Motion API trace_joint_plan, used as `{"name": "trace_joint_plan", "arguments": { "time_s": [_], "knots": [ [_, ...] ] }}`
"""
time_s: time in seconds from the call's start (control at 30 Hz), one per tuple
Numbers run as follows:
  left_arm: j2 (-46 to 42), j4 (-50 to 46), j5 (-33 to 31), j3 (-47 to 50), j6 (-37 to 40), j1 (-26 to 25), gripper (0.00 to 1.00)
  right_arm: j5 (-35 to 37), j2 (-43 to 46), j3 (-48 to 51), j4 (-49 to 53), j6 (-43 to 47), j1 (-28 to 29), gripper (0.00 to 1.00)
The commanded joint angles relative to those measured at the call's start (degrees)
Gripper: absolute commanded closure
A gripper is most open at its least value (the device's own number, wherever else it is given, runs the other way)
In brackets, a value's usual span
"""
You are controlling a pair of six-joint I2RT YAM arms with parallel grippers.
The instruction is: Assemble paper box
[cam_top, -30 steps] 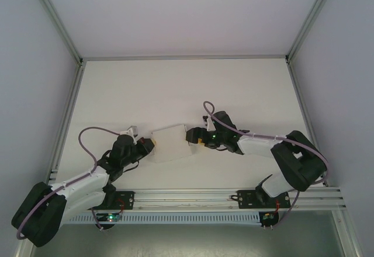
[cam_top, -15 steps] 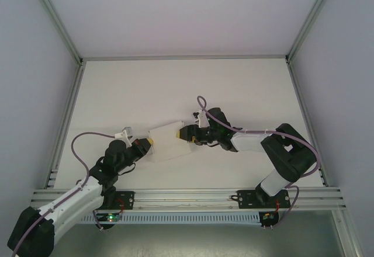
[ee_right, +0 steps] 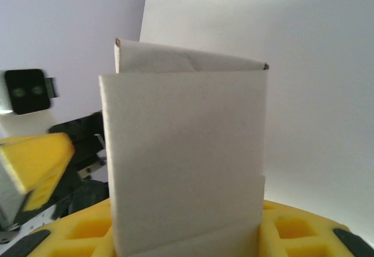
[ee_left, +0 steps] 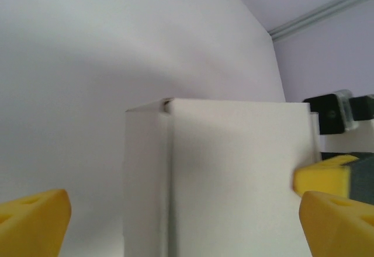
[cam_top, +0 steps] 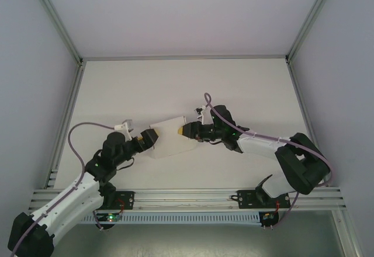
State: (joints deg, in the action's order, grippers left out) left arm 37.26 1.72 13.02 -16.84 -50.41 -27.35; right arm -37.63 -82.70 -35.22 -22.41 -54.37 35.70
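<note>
Box (cam_top: pixel 167 142) looks half-formed. Right gripper (cam_top: pixel 184 130) clamps its right edge; left gripper (cam_top: pixel 150 137) open, straddling its left end. Next, likely: close left, square it.

Left end effector (cam_top: pixel 152 138) spread, right one (cam_top: pixel 182 130) clamped

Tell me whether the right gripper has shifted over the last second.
Yes. In the top view the right gripper slid left, away from the table's right rail, its tip now over the paper box.
</note>
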Motion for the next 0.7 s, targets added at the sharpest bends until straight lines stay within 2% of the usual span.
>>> {"name": "trace_joint_plan", "arguments": {
  "time_s": [0.0,0.03,0.13,0.23,0.37,0.47,0.5,0.67],
  "knots": [
    [4.21,-2.23,6.14,-7.19,20.37,-1.86,0.00,2.44,2.90,0.86,5.70,-2.23,-2.79,0.62],
    [6.33,-1.95,7.29,-8.97,26.73,-3.62,0.00,2.15,3.38,0.77,7.76,-3.34,-3.73,0.61],
    [11.00,-5.19,-1.47,-14.71,41.08,-11.11,0.00,-0.12,4.36,-0.93,16.30,-4.29,-7.00,0.61],
    [14.18,-9.49,-6.92,-18.52,54.52,-16.63,0.00,-1.71,6.15,-2.33,23.87,-6.00,-10.27,0.60],
    [19.79,-14.01,-12.42,-22.23,62.99,-22.05,0.00,-5.12,9.73,-3.03,28.91,-8.91,-14.42,0.58],
    [23.46,-11.99,-22.09,-22.95,72.35,-30.56,0.00,-5.46,11.87,-4.35,36.08,-8.54,-17.62,0.59],
    [24.59,-11.85,-23.39,-23.31,75.35,-32.40,0.00,-6.41,12.28,-4.46,37.61,-8.56,-18.52,0.59],
    [30.03,-7.06,-29.05,-25.38,80.30,-34.78,0.00,-9.53,14.15,-4.61,39.32,-11.61,-18.96,0.62]
  ]
}}
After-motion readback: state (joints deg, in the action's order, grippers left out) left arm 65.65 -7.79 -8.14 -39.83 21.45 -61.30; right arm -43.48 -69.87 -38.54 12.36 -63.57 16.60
